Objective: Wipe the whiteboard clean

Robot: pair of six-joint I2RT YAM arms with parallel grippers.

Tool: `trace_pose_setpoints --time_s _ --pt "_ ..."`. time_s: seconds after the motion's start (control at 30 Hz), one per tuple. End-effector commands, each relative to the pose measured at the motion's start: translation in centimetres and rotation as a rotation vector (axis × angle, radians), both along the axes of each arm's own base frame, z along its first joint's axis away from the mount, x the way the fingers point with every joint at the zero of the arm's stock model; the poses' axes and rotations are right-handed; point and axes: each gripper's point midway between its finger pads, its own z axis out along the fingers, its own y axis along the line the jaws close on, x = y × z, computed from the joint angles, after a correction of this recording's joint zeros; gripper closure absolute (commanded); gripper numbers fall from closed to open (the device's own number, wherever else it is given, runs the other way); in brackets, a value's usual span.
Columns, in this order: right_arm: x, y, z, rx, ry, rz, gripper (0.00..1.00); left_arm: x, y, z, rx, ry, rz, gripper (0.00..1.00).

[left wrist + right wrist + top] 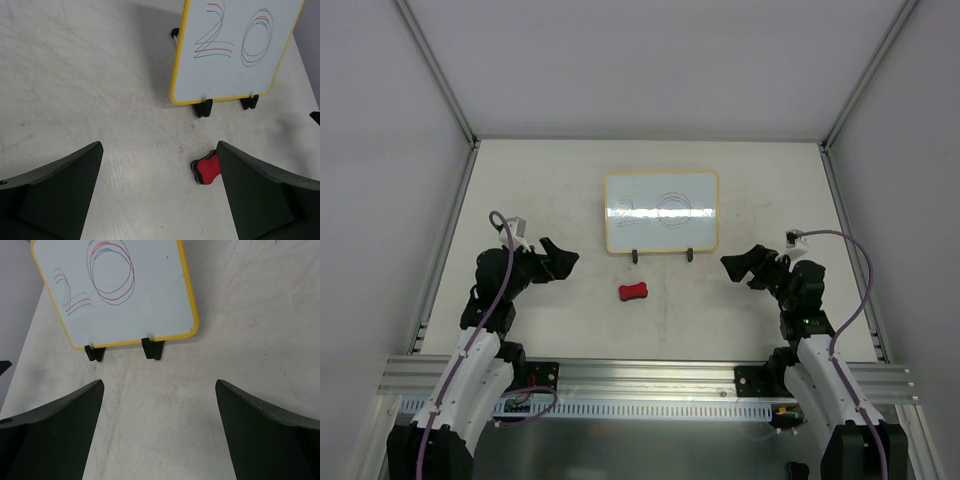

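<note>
The whiteboard [661,212] stands on two black feet at the middle of the table, yellow-framed, with "20" drawn on it in red, blue and grey lines [235,47] [115,290]. A red bone-shaped eraser [634,292] lies on the table just in front of it; in the left wrist view the eraser [206,169] is partly hidden behind the right finger. My left gripper [560,260] [160,150] hovers open to the left of the eraser. On the other side, my right gripper [738,266] [160,387] is open with nothing between its fingers.
Aluminium rails [445,240] border the white table [550,190] on the left and right, with grey walls beyond. A slotted metal beam [640,375] runs along the near edge, where both arm bases are bolted.
</note>
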Motion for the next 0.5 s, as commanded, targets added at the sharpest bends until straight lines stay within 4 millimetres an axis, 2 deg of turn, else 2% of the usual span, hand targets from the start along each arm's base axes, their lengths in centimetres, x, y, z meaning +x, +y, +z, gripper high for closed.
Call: trace_pose_setpoints --time_s 0.0,0.07,0.13,0.17,0.2,0.3,0.33,0.37,0.4,0.43,0.47 --pt "1.3 0.3 2.7 0.009 -0.054 0.017 0.01 0.2 -0.4 1.6 0.063 -0.103 -0.005 0.01" --pt "1.9 0.6 2.8 0.015 -0.030 0.028 0.01 0.0 -1.3 1.7 0.085 -0.112 -0.030 0.01" --pt "2.8 0.6 4.3 0.029 -0.050 0.024 0.01 0.4 -1.5 1.7 0.115 -0.103 -0.019 0.01" --pt "3.1 0.8 4.0 0.035 -0.036 0.033 0.01 0.3 -2.2 1.6 0.127 -0.097 -0.039 0.01" --pt "3.8 0.9 5.3 0.042 -0.079 0.037 0.01 0.6 -2.4 1.5 0.143 -0.079 -0.036 0.01" --pt "4.8 1.0 5.9 0.050 -0.110 0.041 0.01 1.0 -2.2 0.5 0.218 -0.023 -0.002 0.01" --pt "5.2 1.2 7.2 0.047 -0.205 0.056 0.01 1.2 -2.5 0.5 0.233 -0.009 -0.006 0.01" --pt "5.2 1.7 8.0 0.069 -0.250 0.084 0.01 1.6 -1.9 0.4 0.257 0.001 0.028 0.01" --pt "5.5 1.8 7.8 0.087 -0.264 0.085 0.01 1.4 -2.2 0.2 0.268 0.012 0.018 0.01" --pt "5.8 1.7 9.3 0.102 -0.344 0.089 0.01 1.6 -2.3 0.3 0.275 0.012 0.015 0.01" --pt "5.8 2.3 9.8 0.108 -0.352 0.134 0.01 1.6 -2.4 0.4 0.278 0.011 0.015 0.01"
